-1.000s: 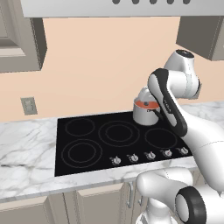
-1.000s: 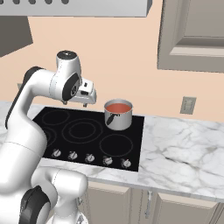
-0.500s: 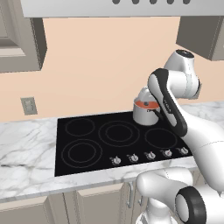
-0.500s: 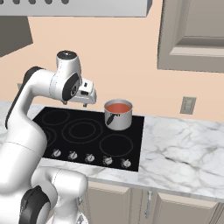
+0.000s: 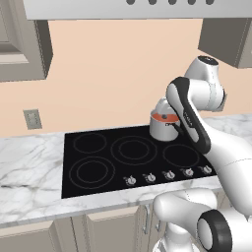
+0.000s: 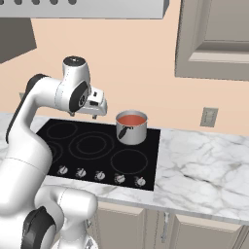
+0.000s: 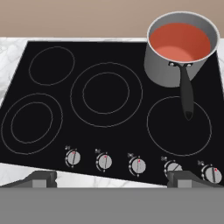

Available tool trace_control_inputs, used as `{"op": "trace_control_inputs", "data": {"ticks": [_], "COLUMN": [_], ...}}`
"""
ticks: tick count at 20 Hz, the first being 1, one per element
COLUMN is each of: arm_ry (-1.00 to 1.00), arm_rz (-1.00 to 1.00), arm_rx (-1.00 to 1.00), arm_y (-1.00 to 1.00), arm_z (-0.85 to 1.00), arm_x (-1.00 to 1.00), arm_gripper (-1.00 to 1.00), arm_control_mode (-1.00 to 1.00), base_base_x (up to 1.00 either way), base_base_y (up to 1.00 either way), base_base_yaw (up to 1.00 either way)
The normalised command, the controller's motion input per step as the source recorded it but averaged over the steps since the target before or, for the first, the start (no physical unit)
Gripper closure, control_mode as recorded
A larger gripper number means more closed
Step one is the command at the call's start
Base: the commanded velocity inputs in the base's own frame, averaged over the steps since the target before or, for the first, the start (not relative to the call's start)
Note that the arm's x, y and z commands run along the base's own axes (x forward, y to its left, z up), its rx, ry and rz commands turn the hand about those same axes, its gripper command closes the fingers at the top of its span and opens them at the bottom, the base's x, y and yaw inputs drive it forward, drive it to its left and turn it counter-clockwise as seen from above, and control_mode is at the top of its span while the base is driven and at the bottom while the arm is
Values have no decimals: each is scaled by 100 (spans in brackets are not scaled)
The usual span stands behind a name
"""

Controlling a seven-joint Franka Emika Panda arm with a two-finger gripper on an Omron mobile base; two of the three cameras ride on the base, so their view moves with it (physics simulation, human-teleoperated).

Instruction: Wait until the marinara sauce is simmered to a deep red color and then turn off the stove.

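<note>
arm [image 6: 34,126]: glossy white rounded links | joints: dark grey bands | base [image 5: 197,221]: bulbous white, black ring joint

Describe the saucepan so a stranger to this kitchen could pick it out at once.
Find the black glass stove set into the marble counter. The saucepan stands on its back right burner, by the peach wall. It is the sole pot there: small, shiny steel, with a dark handle pointing toward the knobs, and holding orange-red marinara sauce.

A marble counter [image 6: 204,158] carries the black stove [image 7: 109,118], a steel saucepan [image 7: 173,65] on its back-right burner.
</note>
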Motion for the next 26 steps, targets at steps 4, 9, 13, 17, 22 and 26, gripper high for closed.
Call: {"op": "trace_control_inputs", "data": {"ticks": [4, 9, 13, 17, 22, 26], "arm_ry": [0, 0, 0, 0, 0, 0], "arm_rz": [0, 0, 0, 0, 0, 0], "arm_rx": [0, 0, 0, 0, 0, 0], "arm_y": [0, 0, 0, 0, 0, 0], "arm_z": [0, 0, 0, 0, 0, 0], "arm_x": [0, 0, 0, 0, 0, 0], "arm_gripper": [-100, -100, -100, -100, -100, -100], "arm_control_mode": [-100, -100, -100, -100, -100, -100], "base_base_x": [0, 0, 0, 0, 0, 0], "base_base_y": [0, 0, 0, 0, 0, 0], "base_base_yaw": [0, 0, 0, 0, 0, 0]}}
